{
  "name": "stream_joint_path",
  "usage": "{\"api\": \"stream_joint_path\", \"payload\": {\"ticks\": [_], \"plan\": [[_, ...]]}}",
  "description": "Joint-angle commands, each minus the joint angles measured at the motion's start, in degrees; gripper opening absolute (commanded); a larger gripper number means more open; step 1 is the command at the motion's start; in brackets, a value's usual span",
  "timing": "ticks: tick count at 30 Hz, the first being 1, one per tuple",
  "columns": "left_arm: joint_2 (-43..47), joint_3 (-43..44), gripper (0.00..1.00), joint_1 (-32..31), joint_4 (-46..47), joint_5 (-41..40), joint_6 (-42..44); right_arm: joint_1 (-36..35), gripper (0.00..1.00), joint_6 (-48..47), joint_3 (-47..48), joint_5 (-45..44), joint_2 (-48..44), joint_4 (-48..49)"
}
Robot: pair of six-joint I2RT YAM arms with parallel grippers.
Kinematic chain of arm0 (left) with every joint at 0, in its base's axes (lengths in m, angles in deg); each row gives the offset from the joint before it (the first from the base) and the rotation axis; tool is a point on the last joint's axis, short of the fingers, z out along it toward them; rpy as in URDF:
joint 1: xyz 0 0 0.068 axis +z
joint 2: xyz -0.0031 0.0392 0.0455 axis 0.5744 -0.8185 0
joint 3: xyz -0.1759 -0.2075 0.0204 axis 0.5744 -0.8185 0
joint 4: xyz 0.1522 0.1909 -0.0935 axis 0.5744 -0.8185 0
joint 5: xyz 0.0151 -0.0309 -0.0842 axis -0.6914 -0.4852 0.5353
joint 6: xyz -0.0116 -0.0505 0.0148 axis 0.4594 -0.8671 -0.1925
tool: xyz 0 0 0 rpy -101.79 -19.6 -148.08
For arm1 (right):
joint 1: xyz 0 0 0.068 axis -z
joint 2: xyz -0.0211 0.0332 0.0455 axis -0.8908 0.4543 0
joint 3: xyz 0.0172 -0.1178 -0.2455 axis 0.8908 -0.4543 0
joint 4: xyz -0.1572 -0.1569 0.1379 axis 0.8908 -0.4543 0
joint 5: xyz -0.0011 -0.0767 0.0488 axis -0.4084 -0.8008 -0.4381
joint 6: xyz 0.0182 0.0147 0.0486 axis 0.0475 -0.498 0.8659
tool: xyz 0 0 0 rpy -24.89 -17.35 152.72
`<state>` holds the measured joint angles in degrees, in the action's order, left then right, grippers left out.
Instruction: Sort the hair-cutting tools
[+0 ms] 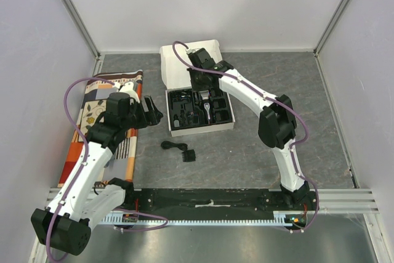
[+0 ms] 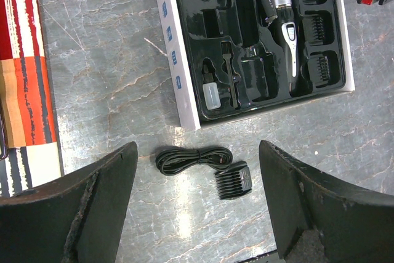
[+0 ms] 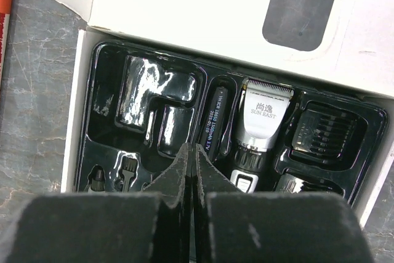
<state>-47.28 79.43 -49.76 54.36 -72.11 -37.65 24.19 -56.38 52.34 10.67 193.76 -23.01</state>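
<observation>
The black clipper with the silver blade head [image 3: 261,121] lies in the black moulded tray [image 1: 181,100] of the white box; it also shows in the top view [image 1: 208,110] and the left wrist view [image 2: 284,26]. The coiled black cable [image 2: 192,159] and a small black comb guard [image 2: 234,180] lie touching on the table in front of the box, also in the top view [image 1: 172,146]. My left gripper [image 2: 197,214] is open and empty above them. My right gripper [image 3: 192,158] is shut and empty over the tray, just left of the clipper. A tiny bottle [image 3: 95,180] sits in the tray.
A patterned cloth [image 1: 104,121] lies at the left under my left arm. The box's white lid [image 1: 191,60] stands open at the back. Comb guards [image 3: 323,133], a black cylinder [image 3: 213,121] and a small brush [image 2: 228,72] fill tray slots. Walls enclose the table.
</observation>
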Motion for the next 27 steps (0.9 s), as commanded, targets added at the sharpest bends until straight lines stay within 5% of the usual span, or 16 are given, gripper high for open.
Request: {"api": "stream_joint_path", "payload": {"ticks": [1, 27], "plan": [[0.2, 0.0, 0.86, 0.3, 2.0, 1.0, 0.6, -0.2, 0.0, 0.0, -0.6, -1.1, -0.1, 1.4], [0.5, -0.2, 0.86, 0.5, 2.0, 1.0, 0.6, -0.3, 0.0, 0.0, -7.2, -0.6, 3.0, 5.9]]}}
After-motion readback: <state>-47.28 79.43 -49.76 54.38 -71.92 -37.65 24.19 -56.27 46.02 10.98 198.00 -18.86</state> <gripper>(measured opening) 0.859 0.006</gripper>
